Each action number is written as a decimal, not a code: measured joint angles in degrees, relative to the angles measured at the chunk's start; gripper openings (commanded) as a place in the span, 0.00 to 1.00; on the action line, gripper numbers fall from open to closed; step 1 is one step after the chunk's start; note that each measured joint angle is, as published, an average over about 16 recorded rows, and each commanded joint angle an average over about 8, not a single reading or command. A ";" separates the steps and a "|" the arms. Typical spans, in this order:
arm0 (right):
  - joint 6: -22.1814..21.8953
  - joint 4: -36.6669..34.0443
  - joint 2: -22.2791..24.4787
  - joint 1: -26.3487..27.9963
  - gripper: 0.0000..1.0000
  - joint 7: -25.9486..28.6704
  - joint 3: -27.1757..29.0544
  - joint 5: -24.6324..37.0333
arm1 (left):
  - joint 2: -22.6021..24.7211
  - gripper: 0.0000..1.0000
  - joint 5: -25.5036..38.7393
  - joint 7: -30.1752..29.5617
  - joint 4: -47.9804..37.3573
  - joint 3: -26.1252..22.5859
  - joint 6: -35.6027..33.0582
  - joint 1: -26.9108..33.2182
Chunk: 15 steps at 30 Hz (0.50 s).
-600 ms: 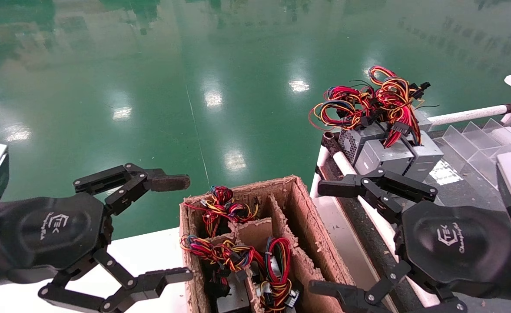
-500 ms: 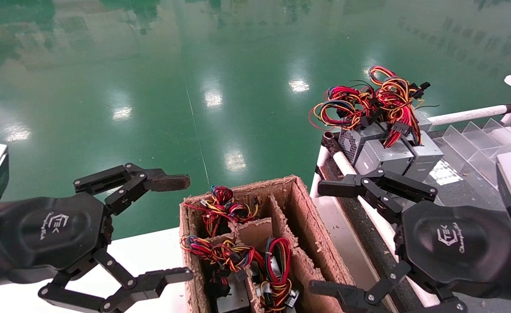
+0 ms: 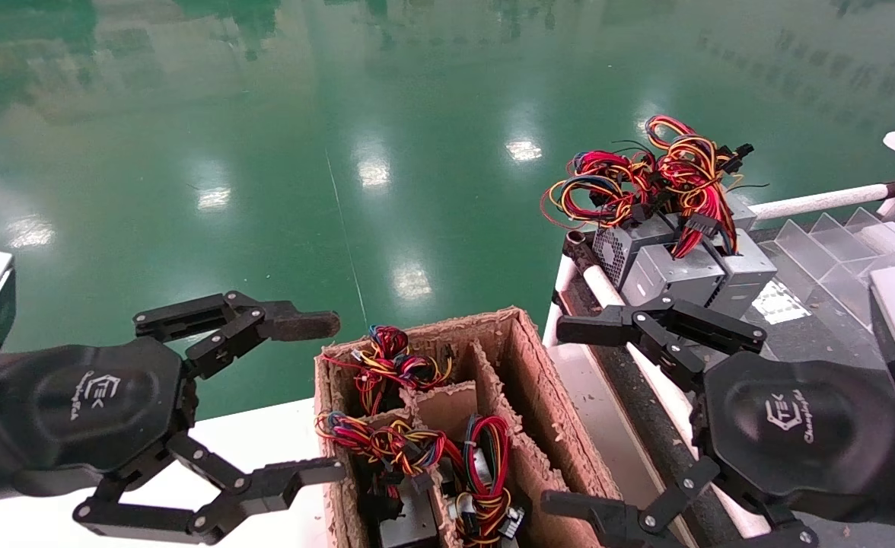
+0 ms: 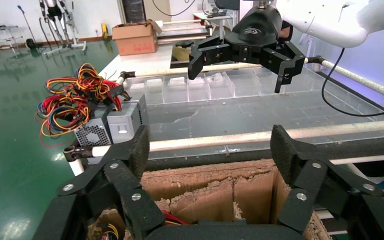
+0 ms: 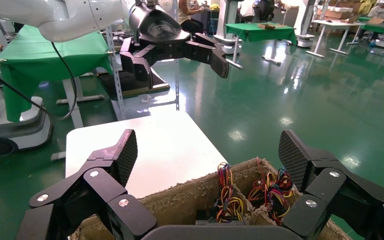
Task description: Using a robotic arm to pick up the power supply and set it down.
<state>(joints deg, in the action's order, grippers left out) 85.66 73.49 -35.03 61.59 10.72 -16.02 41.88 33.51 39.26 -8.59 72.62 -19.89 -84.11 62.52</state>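
Observation:
Power supplies stand in the compartments of a cardboard box (image 3: 527,358). One grey power supply (image 3: 409,525) shows under a compact wire bundle (image 3: 390,445); the others show only as bundles (image 5: 227,197). My left gripper (image 3: 337,396) hangs open beside the box's left wall, holding nothing. In the left wrist view its fingers (image 4: 137,147) frame the box's far wall (image 4: 205,175). My right gripper (image 3: 554,415) is open too, just off the box's right wall, and looks across the box (image 5: 180,200) from there.
Three like grey boxes (image 3: 676,270) with sprawling red-and-yellow wire loops (image 3: 645,179) sit on the dark bench at right, also seen as boxes (image 4: 115,122). Clear plastic dividers (image 3: 843,243) lie to the right of them. A white tabletop (image 5: 150,145) lies left of the box.
My left gripper's fingers have drawn a little closer together. The right arm has not moved.

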 measured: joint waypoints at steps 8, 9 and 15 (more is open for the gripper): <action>0.00 0.00 0.00 0.00 1.00 0.00 0.00 0.00 | 0.00 0.00 0.00 0.00 0.00 0.00 0.00 0.00; 0.00 0.00 0.00 0.00 1.00 0.00 0.00 0.00 | 0.00 0.00 0.00 0.00 0.00 0.00 0.00 0.00; 0.00 0.00 0.00 0.00 1.00 0.00 0.00 0.00 | 0.00 0.00 0.00 0.00 0.00 0.00 0.00 0.00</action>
<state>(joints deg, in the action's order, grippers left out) 85.66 73.49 -35.03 61.59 10.72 -16.02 41.88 33.51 39.26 -8.59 72.62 -19.89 -84.11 62.52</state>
